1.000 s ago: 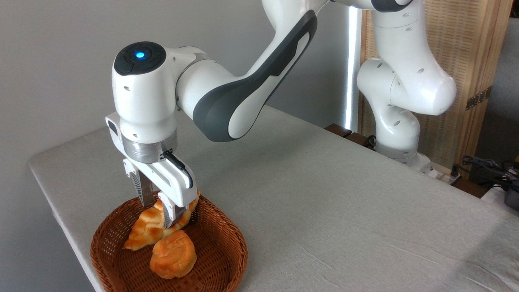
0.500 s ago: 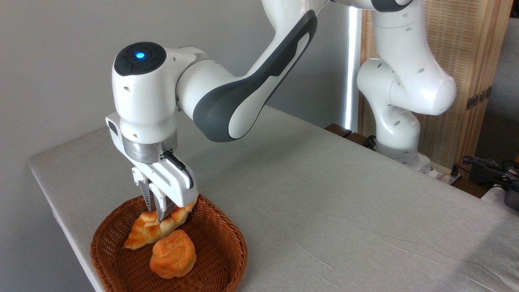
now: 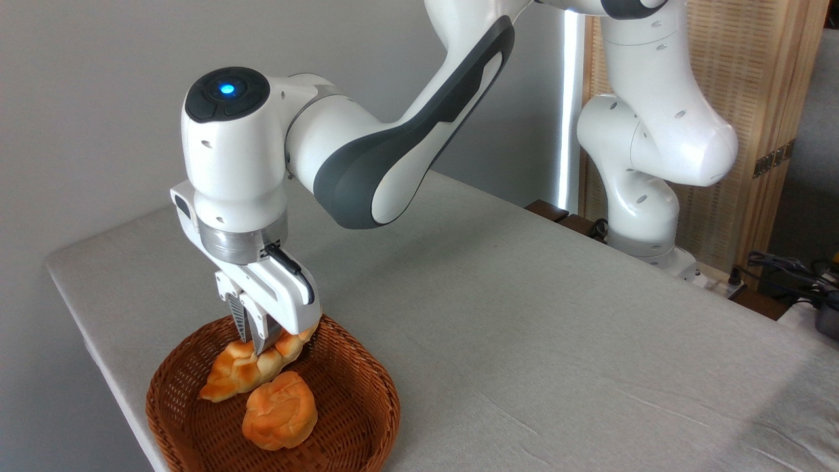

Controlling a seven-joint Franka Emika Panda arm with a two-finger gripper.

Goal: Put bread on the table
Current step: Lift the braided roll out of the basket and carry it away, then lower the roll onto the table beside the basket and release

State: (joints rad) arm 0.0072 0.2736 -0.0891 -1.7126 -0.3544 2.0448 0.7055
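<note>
The desk (image 3: 524,314) carries a wicker basket (image 3: 367,419) at its near left corner. Inside the basket, behind a round bun (image 3: 280,411), lies the bread (image 3: 239,373). The pincer (image 3: 259,344) is clamped on the loaf's middle, probably to lift it clear of the basket's rim.

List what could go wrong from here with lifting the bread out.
1. The gripper pinches the bread near its middle, so the long loaf may swing or slip out when lifted.
2. The bun lies close against the loaf and might get dragged or nudged.
3. The basket rim is raised; a low exit toward the table could catch it.
</note>
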